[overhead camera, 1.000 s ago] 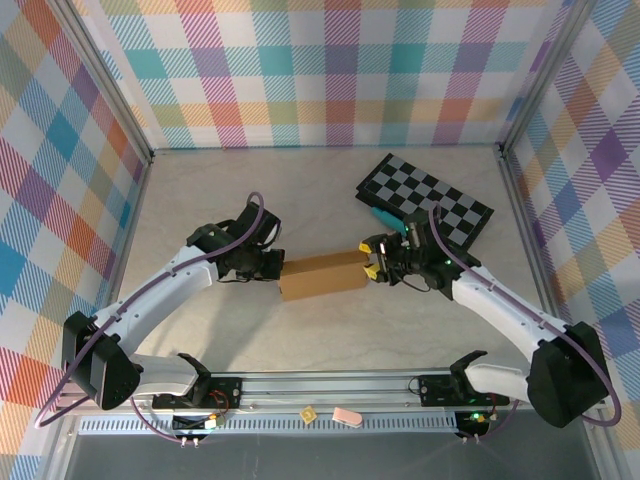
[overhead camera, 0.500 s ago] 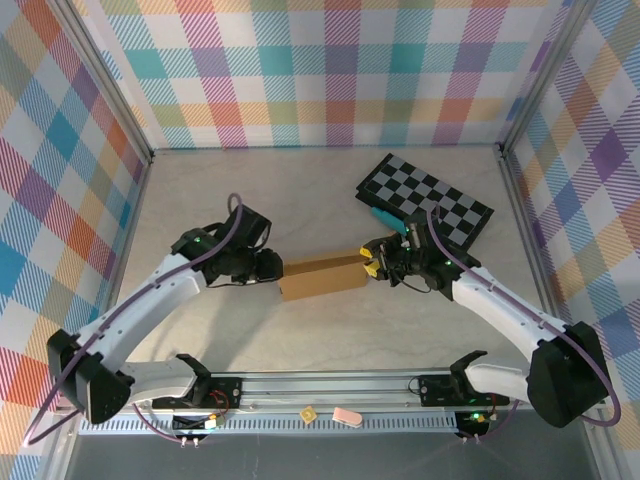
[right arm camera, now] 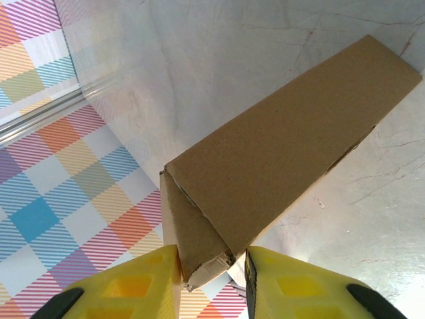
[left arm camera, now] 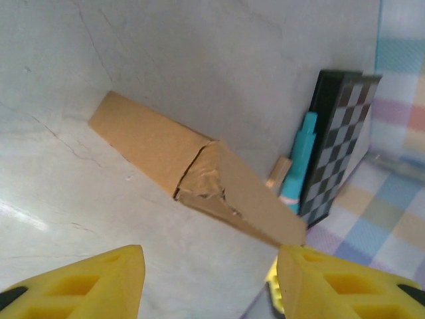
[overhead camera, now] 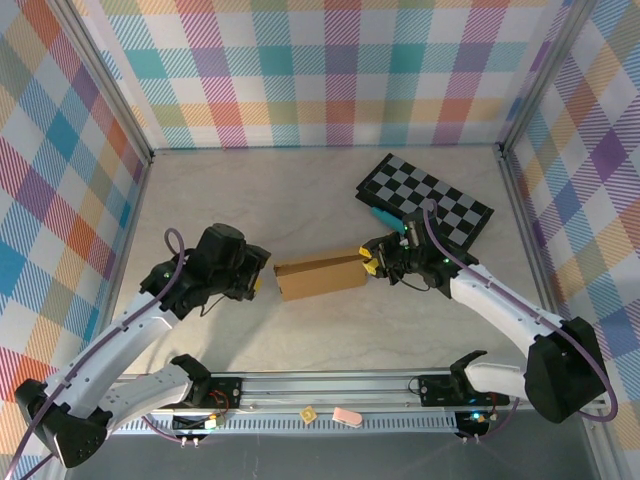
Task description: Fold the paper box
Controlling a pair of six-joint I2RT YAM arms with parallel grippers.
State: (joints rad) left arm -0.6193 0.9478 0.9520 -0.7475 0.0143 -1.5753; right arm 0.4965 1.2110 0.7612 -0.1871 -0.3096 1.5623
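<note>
The paper box (overhead camera: 320,276) lies folded into a long brown block at the middle of the table. My left gripper (overhead camera: 258,283) hovers just off its left end, open, with nothing between the yellow fingers. In the left wrist view the paper box (left arm camera: 192,159) lies ahead of the left gripper (left arm camera: 209,286), its near end flap rumpled. My right gripper (overhead camera: 370,262) is shut on the box's right end. The right wrist view has that end of the paper box (right arm camera: 285,146) pinched in the right gripper (right arm camera: 212,279) between two yellow fingers (right arm camera: 133,289).
A black-and-grey checkered board (overhead camera: 425,205) lies at the back right, with a teal object (overhead camera: 383,216) along its near edge. Plaid walls close in three sides. A metal rail (overhead camera: 330,385) runs along the near edge, with a small pink piece (overhead camera: 347,415) below it.
My left gripper has opened, let go of the box's left end and drawn back to the left. My right gripper has closed further on the right end. The box has barely shifted.
</note>
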